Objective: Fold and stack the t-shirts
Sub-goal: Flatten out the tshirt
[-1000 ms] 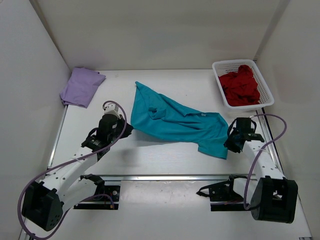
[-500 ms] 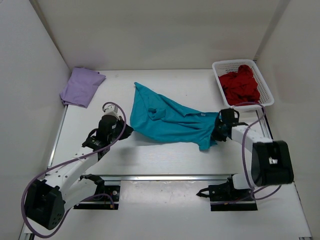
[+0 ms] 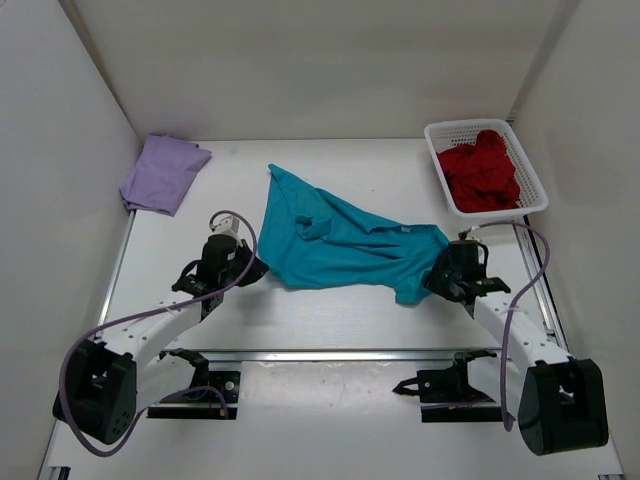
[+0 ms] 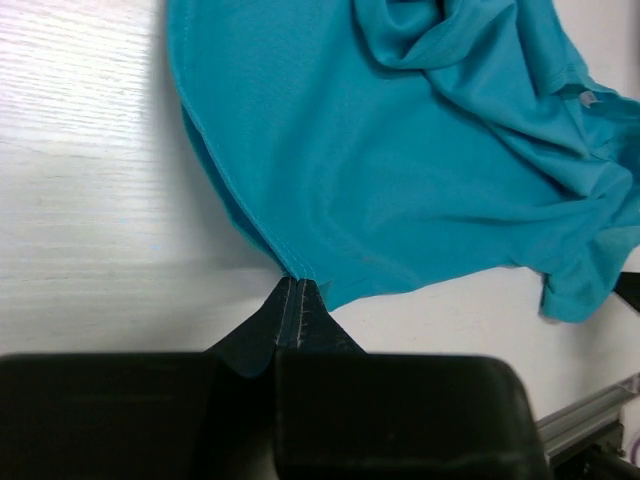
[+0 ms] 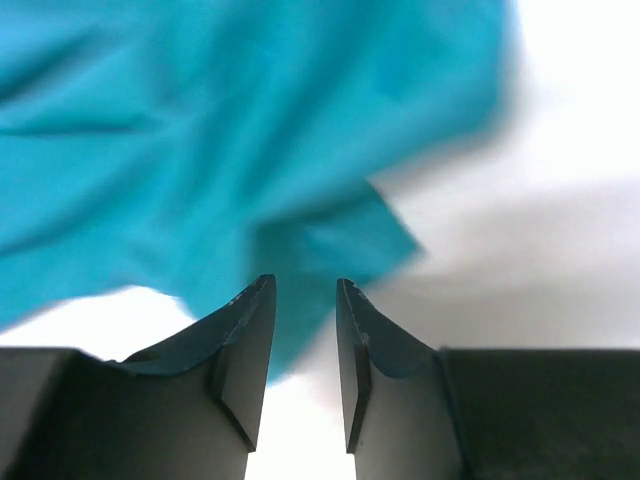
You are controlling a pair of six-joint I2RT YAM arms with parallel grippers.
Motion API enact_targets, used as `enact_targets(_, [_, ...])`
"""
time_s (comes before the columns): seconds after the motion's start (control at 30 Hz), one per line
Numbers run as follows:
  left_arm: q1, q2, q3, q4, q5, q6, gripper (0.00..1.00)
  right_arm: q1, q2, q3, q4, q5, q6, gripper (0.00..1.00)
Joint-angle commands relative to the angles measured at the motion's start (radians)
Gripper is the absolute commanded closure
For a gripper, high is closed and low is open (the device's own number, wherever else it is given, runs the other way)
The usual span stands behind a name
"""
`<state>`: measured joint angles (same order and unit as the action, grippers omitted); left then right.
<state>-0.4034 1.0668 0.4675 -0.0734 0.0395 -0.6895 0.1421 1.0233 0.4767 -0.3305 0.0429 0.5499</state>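
Observation:
A teal t-shirt (image 3: 340, 245) lies crumpled and stretched across the middle of the table. My left gripper (image 3: 250, 268) is shut on its near left hem, and in the left wrist view the closed tips (image 4: 298, 284) pinch the edge of the teal fabric (image 4: 400, 180). At the shirt's right end my right gripper (image 3: 440, 276) stands open. In the right wrist view its gap (image 5: 305, 285) frames a corner of the teal cloth (image 5: 200, 120), unpinched. A folded lavender t-shirt (image 3: 160, 172) rests at the back left. A dark red t-shirt (image 3: 482, 170) is bunched in the basket.
The white mesh basket (image 3: 437, 130) sits at the back right corner by the wall. White walls enclose the table on the left, back and right. A metal rail (image 3: 330, 353) runs across the table just beyond the arm bases.
The right arm swung in to the shirt's right end; its jaws shut and have opened again. That corner of the shirt has bunched leftward. The left gripper kept its hold, shifting slightly.

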Motion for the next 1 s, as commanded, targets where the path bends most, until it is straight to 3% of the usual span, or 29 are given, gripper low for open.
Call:
enact_targets(0.0, [-0.003,-0.001,-0.003,0.063,0.059,-0.019,1.00,-0.056,-0.049,-0.073,-0.018,0.034,0.009,0.70])
enact_targets(0.57, [-0.017,-0.005,-0.030,0.101,0.072,-0.022,1.00,-0.119,0.064,-0.055,0.068,0.051,-0.034,0.66])
enact_targets(0.8, [-0.005,-0.014,-0.044,0.106,0.076,-0.033,1.00,-0.104,0.083,-0.061,0.080,0.038,-0.024,0.77])
enact_targets(0.97, [-0.002,-0.010,-0.044,0.112,0.076,-0.028,1.00,-0.116,0.069,-0.067,0.093,0.041,-0.016,0.93])
